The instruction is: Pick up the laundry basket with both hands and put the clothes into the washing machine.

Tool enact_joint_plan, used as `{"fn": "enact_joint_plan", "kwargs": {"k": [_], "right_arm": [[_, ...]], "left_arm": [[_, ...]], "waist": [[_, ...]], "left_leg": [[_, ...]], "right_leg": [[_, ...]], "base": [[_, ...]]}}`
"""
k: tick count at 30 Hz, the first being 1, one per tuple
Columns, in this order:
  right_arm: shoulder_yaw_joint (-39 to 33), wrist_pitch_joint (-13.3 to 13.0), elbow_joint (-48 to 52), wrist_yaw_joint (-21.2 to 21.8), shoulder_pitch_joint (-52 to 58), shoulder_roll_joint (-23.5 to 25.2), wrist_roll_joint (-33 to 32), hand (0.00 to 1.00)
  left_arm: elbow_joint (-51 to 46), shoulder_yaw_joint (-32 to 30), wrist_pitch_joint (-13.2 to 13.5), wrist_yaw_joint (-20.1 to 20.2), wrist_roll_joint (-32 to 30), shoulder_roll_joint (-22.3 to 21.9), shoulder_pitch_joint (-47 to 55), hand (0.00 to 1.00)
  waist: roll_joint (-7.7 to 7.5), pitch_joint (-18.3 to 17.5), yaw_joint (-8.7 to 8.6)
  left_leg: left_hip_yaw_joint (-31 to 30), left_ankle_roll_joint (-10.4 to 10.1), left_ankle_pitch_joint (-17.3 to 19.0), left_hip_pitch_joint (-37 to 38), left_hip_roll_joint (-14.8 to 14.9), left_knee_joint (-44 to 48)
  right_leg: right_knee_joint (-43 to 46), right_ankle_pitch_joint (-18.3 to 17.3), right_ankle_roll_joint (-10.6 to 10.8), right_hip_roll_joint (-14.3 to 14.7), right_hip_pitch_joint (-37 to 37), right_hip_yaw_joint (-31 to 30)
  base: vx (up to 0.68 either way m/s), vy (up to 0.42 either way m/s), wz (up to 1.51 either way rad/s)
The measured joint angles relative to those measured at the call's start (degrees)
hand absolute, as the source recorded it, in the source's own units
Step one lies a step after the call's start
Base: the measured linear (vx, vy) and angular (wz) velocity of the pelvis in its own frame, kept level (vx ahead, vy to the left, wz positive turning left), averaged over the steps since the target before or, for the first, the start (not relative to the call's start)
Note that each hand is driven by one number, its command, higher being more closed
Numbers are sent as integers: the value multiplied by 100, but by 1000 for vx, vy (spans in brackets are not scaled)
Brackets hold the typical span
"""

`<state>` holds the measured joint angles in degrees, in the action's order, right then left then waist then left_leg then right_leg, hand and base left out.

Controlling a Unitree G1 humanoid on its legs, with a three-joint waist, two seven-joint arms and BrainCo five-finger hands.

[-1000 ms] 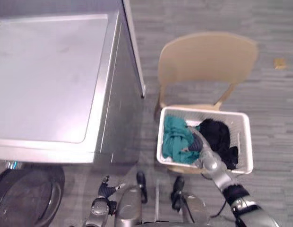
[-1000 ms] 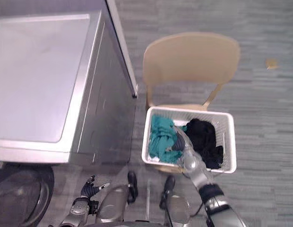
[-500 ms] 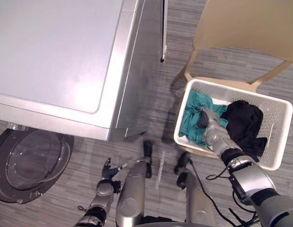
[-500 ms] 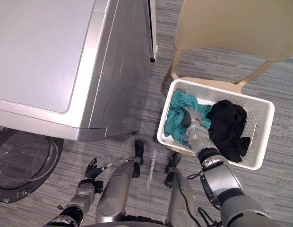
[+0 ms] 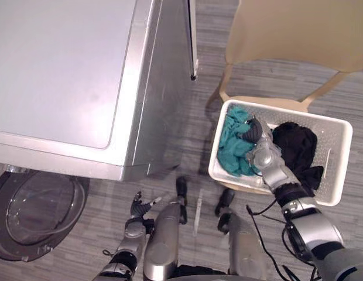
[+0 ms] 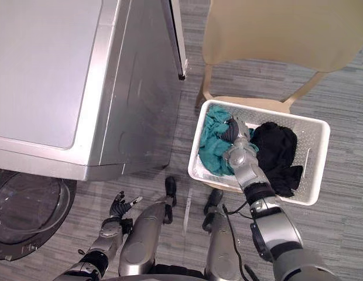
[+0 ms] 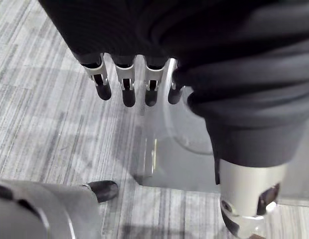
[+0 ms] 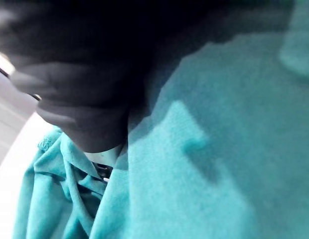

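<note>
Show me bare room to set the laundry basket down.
The washing machine has a bare flat top. Also bare: the floor strip between its side and the laundry basket, and the floor between its open door and the left hand. Crowded: the basket covers the chair seat, and the teal garment, black garment and right hand fill most of it.

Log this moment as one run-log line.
right hand: in basket, on teal cloth | left hand: open, empty | basket: on chair | washer door: open
</note>
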<state>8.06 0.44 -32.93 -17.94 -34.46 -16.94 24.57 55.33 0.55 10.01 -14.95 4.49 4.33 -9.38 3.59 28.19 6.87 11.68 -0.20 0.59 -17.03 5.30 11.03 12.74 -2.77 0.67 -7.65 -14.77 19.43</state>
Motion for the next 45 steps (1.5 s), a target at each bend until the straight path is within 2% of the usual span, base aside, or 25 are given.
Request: {"fn": "enact_joint_plan", "kwargs": {"k": [3,4,6,10,13,17,20,22,24,25,26,28,29,30,31,32,34,35,36,38,40,42,43,44,45], "right_arm": [[-225,-29,1109,-114,712,535,-266,100],[-235,-78,1491,-116,1011,806,-438,100],[-245,-196,2015,-111,1480,1060,-677,100],[-5,-614,3185,-19,2262,1428,-1547,100],[292,-1014,3849,313,2527,1435,-2346,100],[802,-1308,4373,784,2591,1462,-3290,100],[1062,-1406,4507,1051,2586,1492,-3649,100],[1090,-1410,4507,1071,2577,1492,-3744,100],[1053,-1410,4505,1042,2578,1478,-3741,100],[1012,-1411,4501,1039,2579,1487,-3740,100],[995,-1412,4495,1040,2560,1485,-3738,100],[1111,-1423,4464,1043,2459,1499,-3692,100],[1142,-1489,4381,1044,2370,1531,-3656,100],[1144,-1541,4172,1043,2161,1527,-3618,100],[1106,-1544,3901,1029,1897,1457,-3578,100],[973,-1545,3711,965,1729,1343,-3514,100],[815,-1499,3487,821,1772,1204,-3426,100],[708,-1397,3414,766,1938,1131,-3297,100],[532,-1339,3409,749,2141,1029,-3203,100],[334,-1316,3390,756,2202,1012,-3103,100],[283,-1313,3390,784,2323,915,-2997,100],[302,-1299,3391,826,2454,859,-2938,100],[280,-1299,3395,827,2538,844,-2908,100],[245,-1300,3398,839,2584,843,-2896,100],[126,-1293,3400,872,2611,838,-2834,100]], "left_arm": [[-147,-12,-77,73,-18,1,218,0],[-145,-27,-84,118,-19,24,349,0],[-115,-90,-116,125,-40,55,461,0],[-9,-149,-215,155,-111,82,809,0],[103,-298,-226,248,-295,44,961,0],[144,-358,-227,268,-299,64,1068,0],[153,-358,-233,342,-311,100,1066,0],[151,-339,-231,370,-320,116,1033,0],[152,-334,-229,372,-416,167,962,0],[143,-335,-228,367,-421,230,924,0],[112,-337,-222,359,-420,298,909,0],[49,-347,-221,318,-417,428,962,0],[-46,-350,-223,273,-415,458,959,0],[-220,-359,-210,218,-403,423,1018,0],[-398,-345,-177,211,-313,360,1084,0],[-520,-318,-165,214,-192,235,1057,0],[-646,-177,-160,214,-39,2,1026,0],[-739,14,-133,223,9,-94,1064,0],[-820,225,-119,248,16,-164,1042,0],[-1123,405,-67,254,13,-179,1110,0],[-1826,499,-35,241,6,-165,1320,0],[-2276,535,55,245,2,-165,1406,0],[-2594,635,70,246,1,-163,1402,0],[-2790,728,126,256,2,-167,1392,0],[-3157,930,192,304,1,-190,1328,0]], "waist": [[-107,-41,-58],[-205,-133,-163],[-337,-375,-191],[-570,-905,-308],[-596,-1247,-307],[-624,-1361,-303],[-645,-1393,-318],[-643,-1393,-326],[-645,-1389,-443],[-674,-1390,-468],[-718,-1406,-425],[-769,-1437,-384],[-778,-1441,-313],[-758,-1438,-240],[-656,-1480,-207],[-456,-1438,-206],[-119,-1301,-243],[-27,-1296,-301],[-116,-1294,-325],[-205,-1311,-331],[-135,-1358,-376],[-18,-1431,-450],[4,-1447,-489],[35,-1469,-506],[126,-1530,-581]], "left_leg": [[112,-2,1,438,-16,-230],[117,-16,-8,564,-27,-345],[167,-37,-22,658,-31,-498],[303,-43,-23,1208,-102,-846],[429,-43,-22,1528,-156,-1028],[559,-44,-21,1874,-185,-1101],[552,-44,-21,1865,-182,-1081],[423,-37,-25,1655,-136,-826],[41,71,36,1364,-146,-449],[-238,91,53,1292,-211,-335],[-474,89,54,1151,-247,-137],[-696,55,41,872,-284,132],[-781,-49,-34,718,-295,202],[-882,-168,-185,561,-240,145],[-1028,-250,-415,269,-132,85],[-1211,-342,-680,-95,25,69],[-1287,-336,-1078,-85,266,-362],[-1059,-255,-839,82,367,-881],[-550,-109,-473,120,274,-1044],[-363,-43,-527,103,49,-761],[-327,-53,-424,154,2,250],[-269,-126,61,484,164,864],[-223,-226,196,859,244,846],[-210,-301,205,1129,266,598],[-339,-417,141,1556,285,-360]], "right_leg": [[-182,14,24,43,348,-89],[-313,31,51,68,481,-85],[-488,75,92,101,567,-96],[-900,156,174,140,1077,-211],[-1087,210,234,133,1322,-330],[-1101,225,246,120,1558,-517],[-996,233,254,115,1498,-568],[-556,179,310,83,1237,-762],[715,-483,237,-76,947,-1105],[1680,-869,279,-174,900,-1264],[2461,-1072,357,-196,945,-1494],[2468,-1126,376,-149,1135,-1712],[2120,-1371,432,-74,1269,-1808],[1616,-1542,394,12,1395,-1740],[983,-1617,375,194,1479,-1508],[457,-1615,197,436,1506,-1305],[376,-1399,-44,728,1475,-1071],[376,-1333,-156,763,1437,-855],[155,-1235,-309,571,1394,-594],[-40,-986,-366,279,1270,-433],[-340,-669,-371,152,1205,-202],[-464,-455,-341,157,1219,69],[-513,-387,-319,156,1248,252],[-529,-359,-284,170,1261,382],[-556,-307,-202,218,1258,673]], "base": [[34,11,-16],[41,2,-4],[94,3,-8],[125,21,-13],[121,35,-20],[50,27,-22],[-34,12,-9],[-72,35,30],[-66,39,109],[-64,-74,157],[-86,-114,145],[-145,-179,105],[-221,-214,71],[-283,-231,38],[-394,-281,39],[-368,-229,45],[-396,-154,61],[-503,-142,101],[-416,-117,95],[-321,-79,72],[-286,-34,60],[-173,31,71],[-118,59,84],[-111,124,113],[-101,137,97]]}}
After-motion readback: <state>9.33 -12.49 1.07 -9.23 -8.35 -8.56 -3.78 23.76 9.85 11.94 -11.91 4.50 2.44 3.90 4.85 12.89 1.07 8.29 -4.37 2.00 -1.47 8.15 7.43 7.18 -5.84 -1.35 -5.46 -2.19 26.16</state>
